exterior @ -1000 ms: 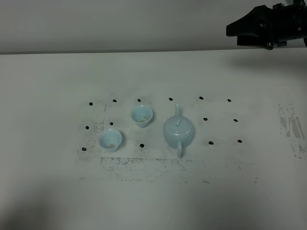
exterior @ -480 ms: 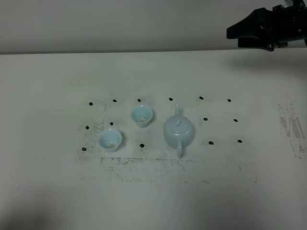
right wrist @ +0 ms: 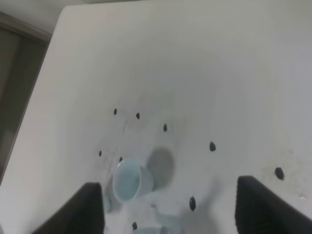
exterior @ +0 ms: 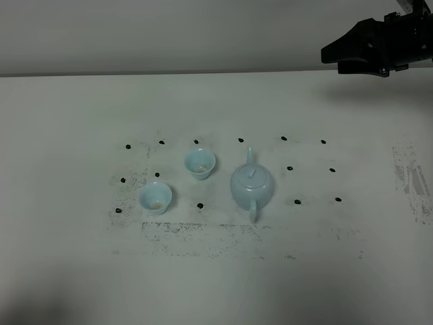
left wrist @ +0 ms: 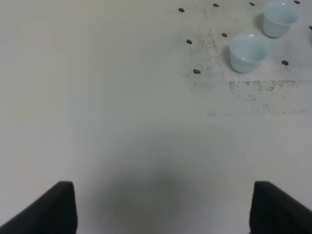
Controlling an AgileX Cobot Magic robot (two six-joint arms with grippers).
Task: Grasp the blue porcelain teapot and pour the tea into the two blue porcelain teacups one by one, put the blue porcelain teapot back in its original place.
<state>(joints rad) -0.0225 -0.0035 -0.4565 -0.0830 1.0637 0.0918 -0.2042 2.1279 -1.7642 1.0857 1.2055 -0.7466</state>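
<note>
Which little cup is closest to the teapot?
The back cup, the one just left of the teapot in the high view. The other cup sits farther left and nearer the table's front edge.

**Cropped grippers, a sliver of teapot, cup contents unreadable**

In the left wrist view the left gripper (left wrist: pixel 161 187) shows only as two dark fingers (left wrist: pixel 58 209) cut off by the picture's edge, and the teacup nearer the teapot (left wrist: pixel 280 17) sits with its far rim at the very edge of the picture. The right wrist view is soft throughout. There the right gripper (right wrist: pixel 168 183) is likewise cropped to two finger ends, the blue porcelain teapot (right wrist: pixel 158 230) is only a pale sliver at the edge, and the other teacup (right wrist: pixel 107 204) is mostly hidden behind a finger. From the high camera the right arm (exterior: pixel 385 40) runs out of the picture's corner. Its gripper's fingers merge into one dark shape. What lies in the cup bottoms is too small to tell.
</note>
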